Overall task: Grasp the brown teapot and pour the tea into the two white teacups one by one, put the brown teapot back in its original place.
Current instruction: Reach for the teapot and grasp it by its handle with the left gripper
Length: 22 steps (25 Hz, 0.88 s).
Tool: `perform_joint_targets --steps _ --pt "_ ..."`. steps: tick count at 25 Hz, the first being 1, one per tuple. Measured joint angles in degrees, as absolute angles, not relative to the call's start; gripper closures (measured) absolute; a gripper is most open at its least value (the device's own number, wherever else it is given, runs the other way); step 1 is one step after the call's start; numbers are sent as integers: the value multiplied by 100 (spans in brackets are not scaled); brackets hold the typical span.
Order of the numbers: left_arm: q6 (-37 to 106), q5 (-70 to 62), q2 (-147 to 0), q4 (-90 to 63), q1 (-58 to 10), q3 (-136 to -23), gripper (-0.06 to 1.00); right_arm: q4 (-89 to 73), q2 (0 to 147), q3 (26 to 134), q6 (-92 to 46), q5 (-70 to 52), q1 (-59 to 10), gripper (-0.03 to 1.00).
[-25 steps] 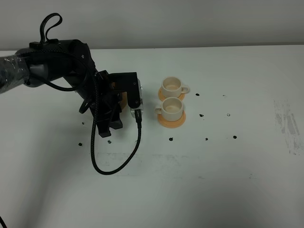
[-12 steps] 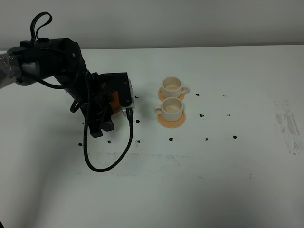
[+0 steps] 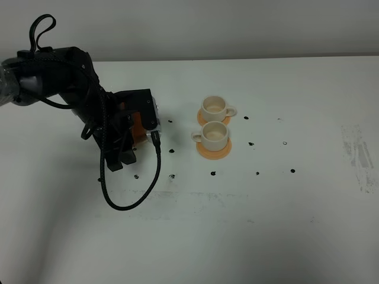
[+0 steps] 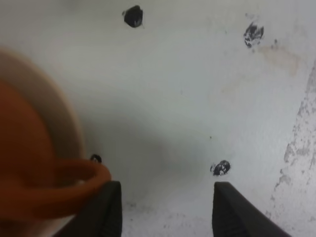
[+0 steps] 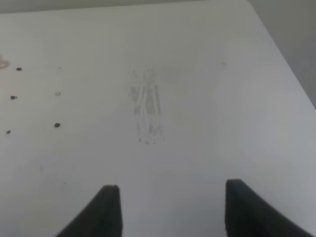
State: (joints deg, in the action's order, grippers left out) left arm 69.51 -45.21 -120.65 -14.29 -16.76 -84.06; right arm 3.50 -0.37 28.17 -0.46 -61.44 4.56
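Note:
The brown teapot [image 4: 22, 163] shows at the edge of the left wrist view, its loop handle [image 4: 74, 178] reaching to my left gripper's near finger [image 4: 106, 210]. A beige saucer rim [image 4: 61, 118] curves around the teapot. My left gripper [image 4: 168, 212] is open, with only bare table between its fingers. From the high camera the left arm covers most of the teapot [image 3: 137, 127], and the left gripper [image 3: 120, 160] points down at the table. The two white teacups [image 3: 214, 107] [image 3: 214, 135] stand on orange coasters to the right. My right gripper [image 5: 170, 212] is open over bare table.
A black cable [image 3: 139, 189] loops from the left arm onto the table. Small black marks [image 3: 172, 176] dot the white tabletop. A grey scuffed patch [image 3: 355, 148] lies at the far right. The table's far edge meets a wall.
My left arm has moved left, away from the teacups, staying low over the table. The cups have not moved.

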Motion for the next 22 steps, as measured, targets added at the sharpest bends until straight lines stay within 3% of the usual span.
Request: perform_joint_targets --steps 22 --pt "6235 -4415 -12065 -985 -1390 -8400 51 350 -37 2817 -46 -6144 456 52"
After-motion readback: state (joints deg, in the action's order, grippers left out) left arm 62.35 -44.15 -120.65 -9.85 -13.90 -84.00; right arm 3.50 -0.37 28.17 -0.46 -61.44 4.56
